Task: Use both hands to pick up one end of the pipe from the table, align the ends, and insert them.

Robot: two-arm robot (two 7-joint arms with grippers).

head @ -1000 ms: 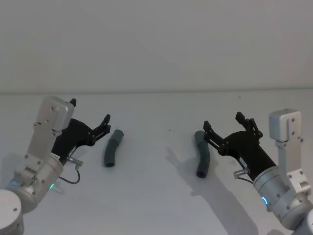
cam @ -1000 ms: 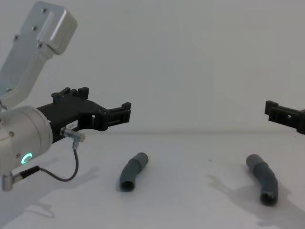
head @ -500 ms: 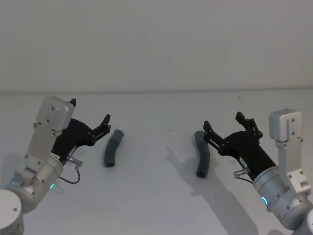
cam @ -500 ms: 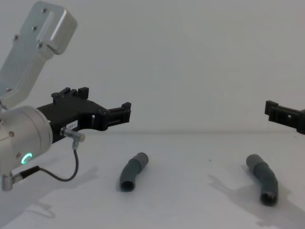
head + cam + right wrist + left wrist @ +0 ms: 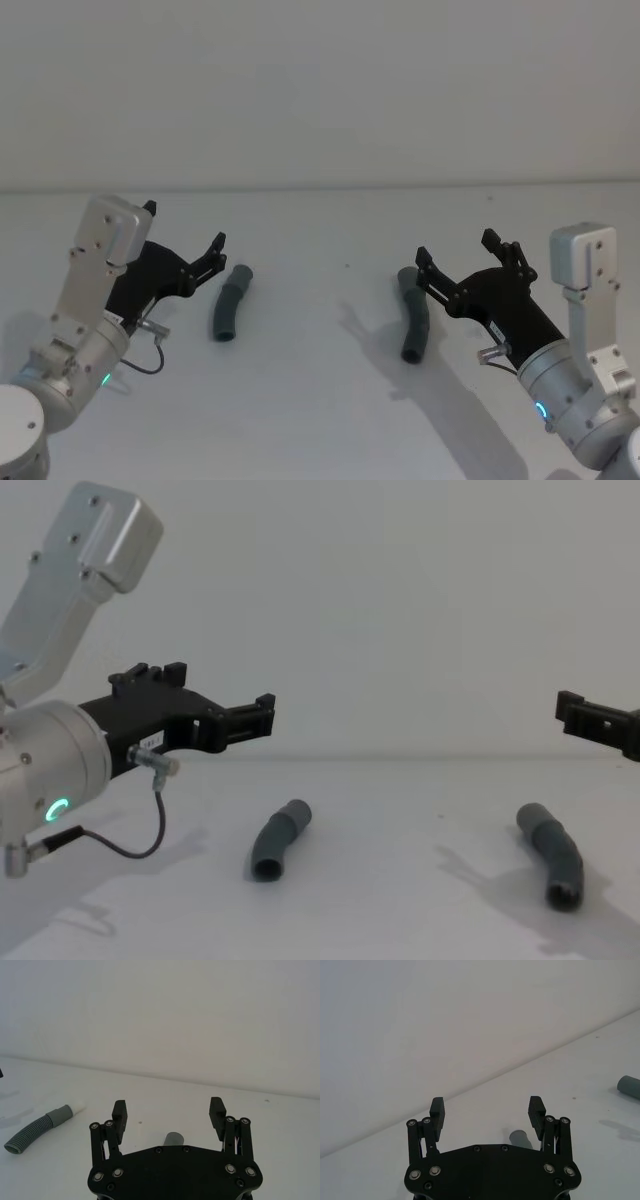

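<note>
1. Pipe: two separate bent grey pieces lie flat on the surface (image 5: 320, 400), well apart from each other. The left piece (image 5: 229, 302) lies left of centre. The right piece (image 5: 412, 312) lies right of centre. Each has its far end nearer the middle of the surface. In the right wrist view, the left piece shows a ribbed body and a smooth grey cuff at one end. The round ends facing the chest view are dark.

2. Left gripper (image 5: 184, 226): raised above the surface, just left of the left piece and pointing toward its far end. Jaws spread, not touching the piece. In the left wrist view, one end of the piece shows between the fingers, below them.

3. Right gripper (image 5: 456, 247): raised above the surface, just right of the right piece. Jaws spread, not touching the piece. In the right wrist view, an end of the piece shows between the fingers, below them.
</note>
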